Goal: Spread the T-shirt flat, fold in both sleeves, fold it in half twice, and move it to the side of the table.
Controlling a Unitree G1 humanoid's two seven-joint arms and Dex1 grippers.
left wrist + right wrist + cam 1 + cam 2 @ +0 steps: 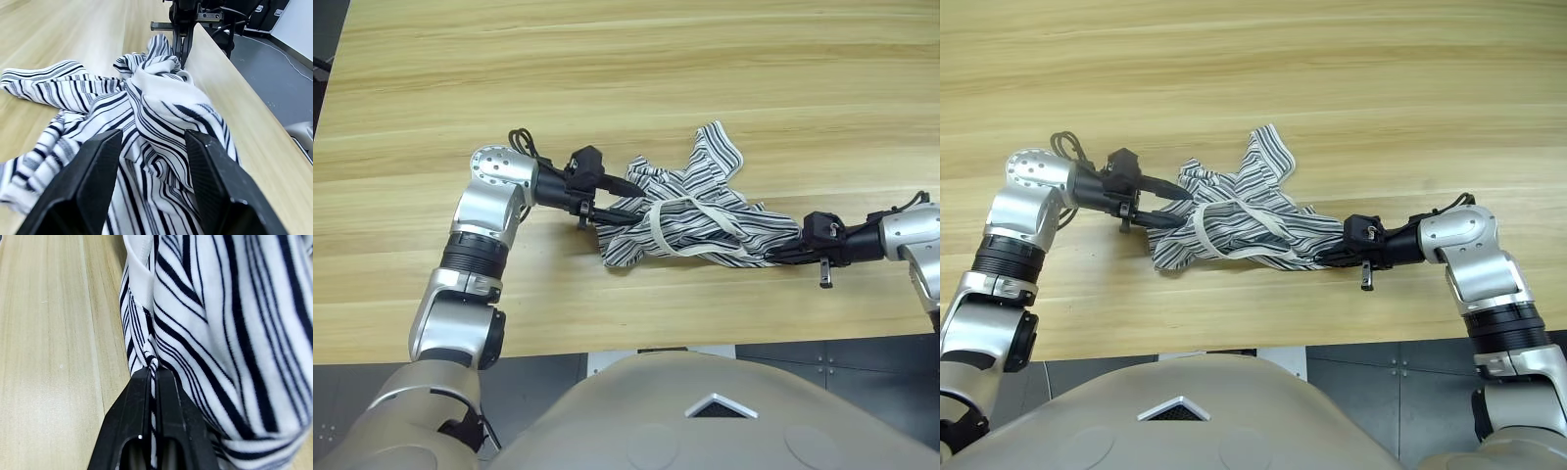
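Bright, even light — soft short shadows, pale glare on the table (636, 59)

Shirt layout unreadable, gripper ends partly covered.
Sleeves, collar and hem of the T-shirt (690, 220) cannot be told apart. In the head views the right gripper (152, 373) tips are buried under cloth; whether the left gripper (154, 139) grips the bunched cloth between its spread fingers (95, 171) cannot be judged. Both grippers' finger bases are cut off by the wrist views' edges. The far edge of the table (607, 78) is cropped.
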